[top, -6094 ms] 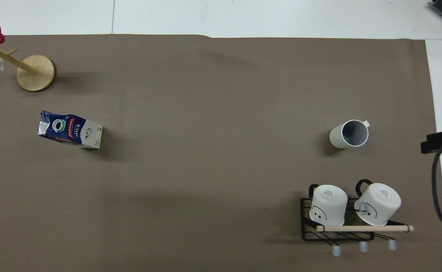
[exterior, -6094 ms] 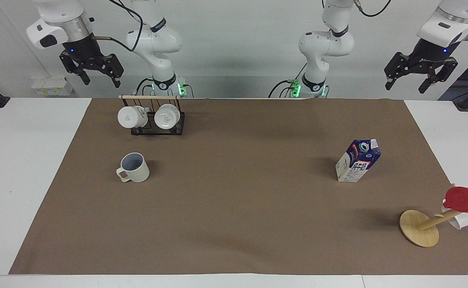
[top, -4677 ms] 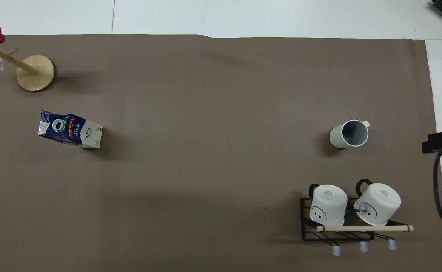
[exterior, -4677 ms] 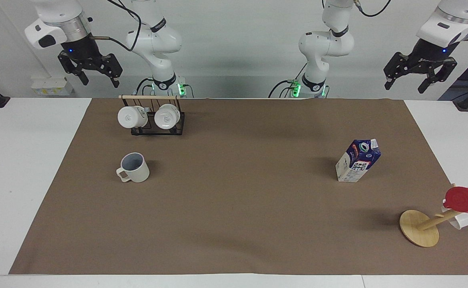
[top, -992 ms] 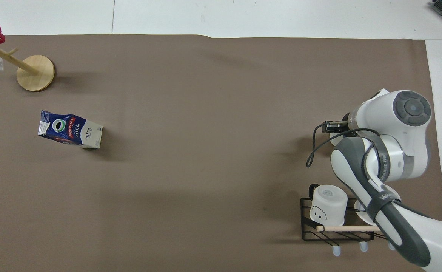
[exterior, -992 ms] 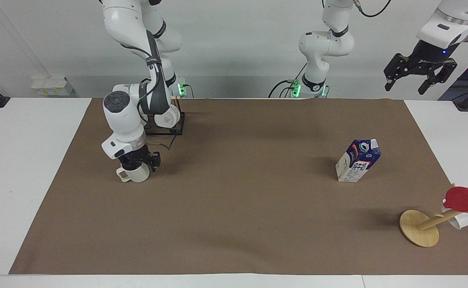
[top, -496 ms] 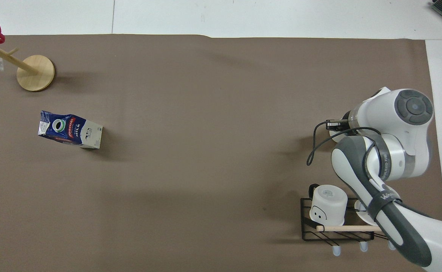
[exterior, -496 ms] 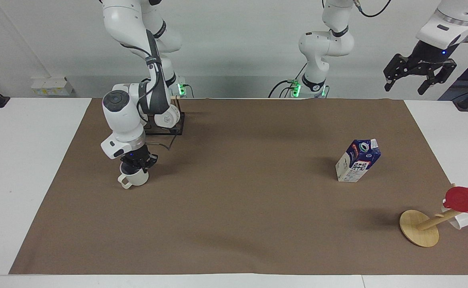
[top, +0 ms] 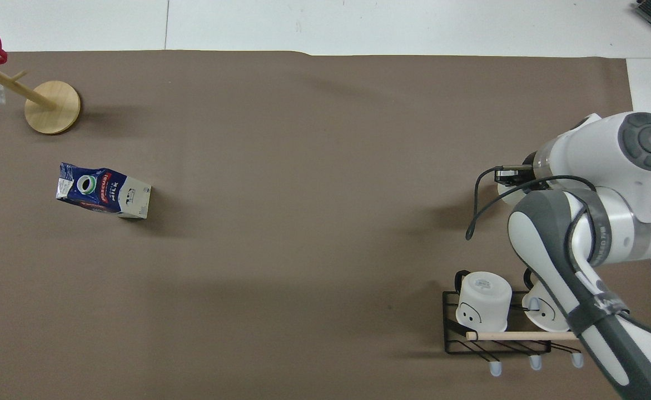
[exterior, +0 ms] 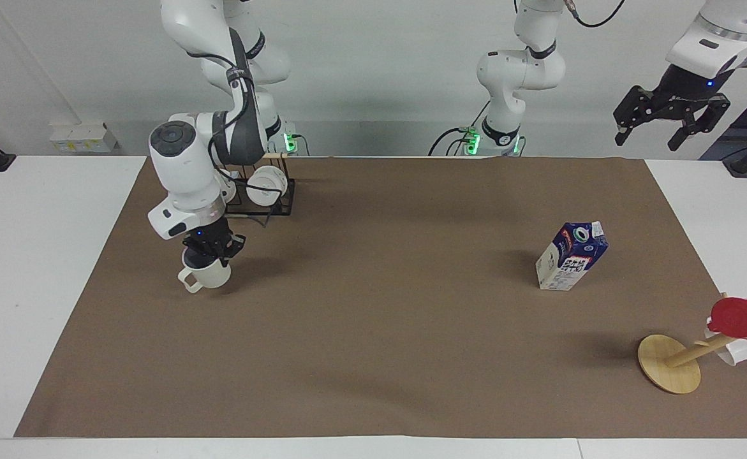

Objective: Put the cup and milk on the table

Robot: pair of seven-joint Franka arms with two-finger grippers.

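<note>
The cream-beige cup [exterior: 205,276] hangs from my right gripper [exterior: 207,252], which is shut on its rim from above and holds it low over the brown sheet [exterior: 399,331] of the table, at the right arm's end. In the overhead view the right arm hides most of the cup [top: 510,192]. The milk [exterior: 571,256] stands upright on the sheet toward the left arm's end and also shows in the overhead view [top: 103,190]. My left gripper [exterior: 668,120] waits open and empty, raised high over the left arm's end of the table.
A black wire rack with two white mugs [exterior: 255,191] stands nearer to the robots than the cup and shows in the overhead view [top: 497,325]. A wooden mug tree [exterior: 670,363] with a red cup [exterior: 743,319] stands farther from the robots than the milk.
My right arm came down from its raised rest, closed on the cup's rim and has lifted it a little, shifting it toward the right arm's end. The left arm and milk stayed still.
</note>
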